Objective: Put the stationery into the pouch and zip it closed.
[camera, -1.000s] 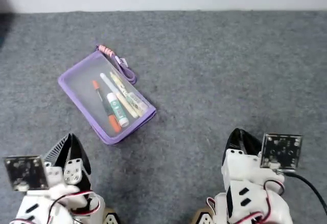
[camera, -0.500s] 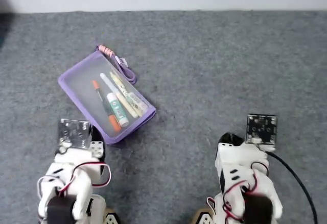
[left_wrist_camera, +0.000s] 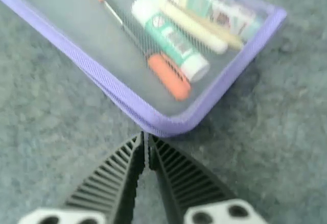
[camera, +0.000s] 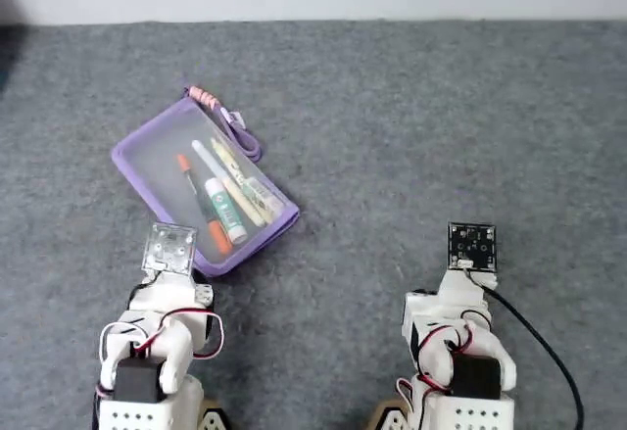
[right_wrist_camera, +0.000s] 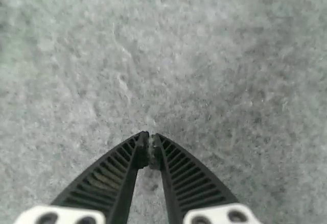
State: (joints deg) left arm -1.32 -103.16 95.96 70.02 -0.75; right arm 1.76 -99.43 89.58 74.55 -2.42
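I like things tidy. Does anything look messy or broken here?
Nothing stands out. The purple pouch lies slanted on the grey mat with the stationery inside it, nothing spilled. The left gripper and right gripper are shut, holding nothing.

In the high view the left arm sits folded at the lower left of the frame and the right arm at the lower right, both tucked close to their bases. The left gripper has its fingers pressed together, tips meeting — the right gripper likewise.
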